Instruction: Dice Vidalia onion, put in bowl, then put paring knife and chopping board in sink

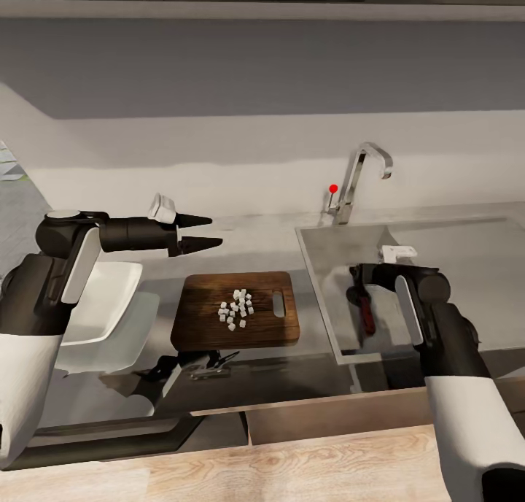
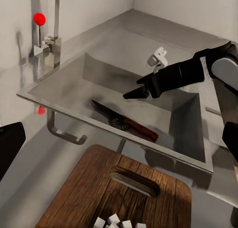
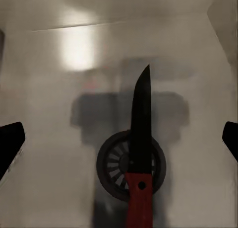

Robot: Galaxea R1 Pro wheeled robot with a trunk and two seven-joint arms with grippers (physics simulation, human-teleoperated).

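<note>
Your paring knife [image 3: 140,153] lies in the shiny grey sink [image 1: 321,268], across its round drain [image 3: 110,169]. Small white onion cubes [image 1: 235,309] sit on the brown wooden chopping board [image 1: 204,327]. Both your left gripper [image 1: 208,232] and right gripper [image 2: 135,88] are spread wide and hold nothing.

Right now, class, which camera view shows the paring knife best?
The right wrist view: the paring knife lies across the round drain, blade and red handle clear. The left wrist view shows it smaller, in the sink. In the head view the right gripper partly hides it.
</note>
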